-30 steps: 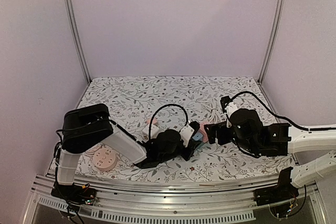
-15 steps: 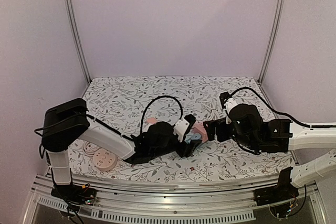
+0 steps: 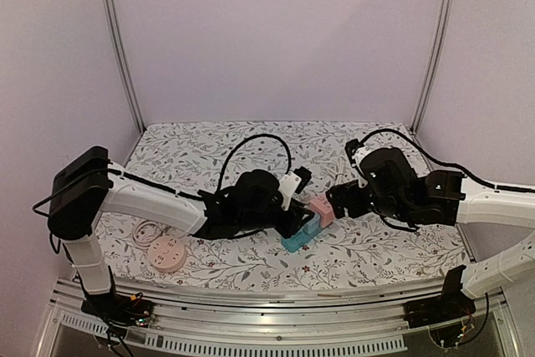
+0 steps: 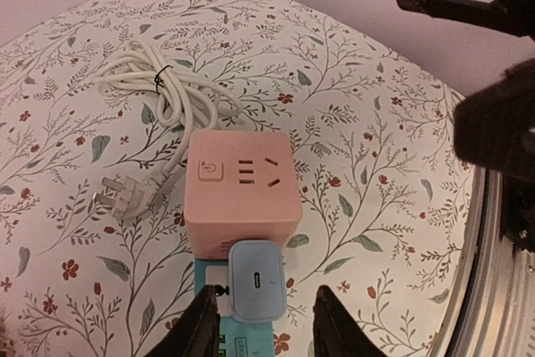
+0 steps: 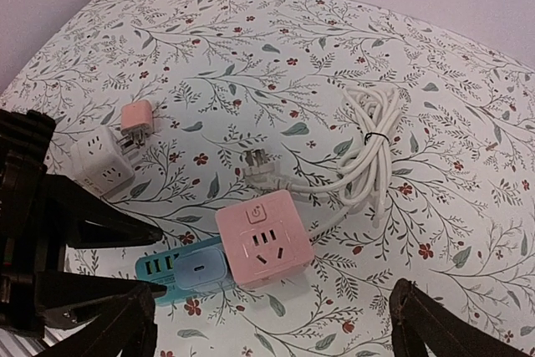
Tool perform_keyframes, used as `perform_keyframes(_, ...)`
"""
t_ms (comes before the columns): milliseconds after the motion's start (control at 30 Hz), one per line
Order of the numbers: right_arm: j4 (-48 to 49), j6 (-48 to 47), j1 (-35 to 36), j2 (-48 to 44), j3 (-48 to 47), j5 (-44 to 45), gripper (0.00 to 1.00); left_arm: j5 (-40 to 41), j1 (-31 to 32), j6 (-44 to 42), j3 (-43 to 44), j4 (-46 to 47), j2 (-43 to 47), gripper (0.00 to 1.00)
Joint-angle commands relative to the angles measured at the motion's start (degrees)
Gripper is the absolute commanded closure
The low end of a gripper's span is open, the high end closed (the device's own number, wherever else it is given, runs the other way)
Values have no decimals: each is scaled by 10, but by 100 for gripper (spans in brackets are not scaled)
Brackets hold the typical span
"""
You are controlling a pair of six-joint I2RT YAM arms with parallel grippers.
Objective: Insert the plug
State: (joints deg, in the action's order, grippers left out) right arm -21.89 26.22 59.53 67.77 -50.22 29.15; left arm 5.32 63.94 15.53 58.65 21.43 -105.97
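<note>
The light-blue plug sits on the teal power strip, touching the pink cube socket near the middle of the table. The left gripper is above and short of the plug with its jaws apart. The right gripper hangs near the socket, jaws spread wide and holding nothing.

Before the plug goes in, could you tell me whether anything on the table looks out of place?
Nothing looks spilled or broken. The small pink adapter lies on its side beside the white cube socket, and the white cord's plug lies loose beside the pink cube socket.
</note>
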Motion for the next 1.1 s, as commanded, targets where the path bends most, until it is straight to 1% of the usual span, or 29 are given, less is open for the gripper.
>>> perform_keyframes(0,-31,-8,-26,26,-13,-47,4,-31,-8,11,42,-116,-11,63)
perform_keyframes(100,-24,-8,-28,40,-15,-51,5,-11,-9,13,54,-125,-22,65)
perform_keyframes(267,-19,-8,-30,57,-15,-52,5,-4,-10,11,92,-159,-51,69)
perform_keyframes(433,-18,-9,-49,65,-21,-66,5,0,-11,12,102,-158,-65,70)
perform_keyframes(533,-18,-14,-54,65,-26,-69,5,7,-11,11,112,-167,-74,72)
perform_keyframes(867,-15,-18,-56,72,-25,-74,5,8,-11,11,131,-173,-94,78)
perform_keyframes(967,-14,-18,-57,69,-23,-73,5,14,-11,15,129,-176,-99,83)
perform_keyframes(1067,-14,-17,-58,67,-21,-71,5,12,-12,20,119,-172,-101,93)
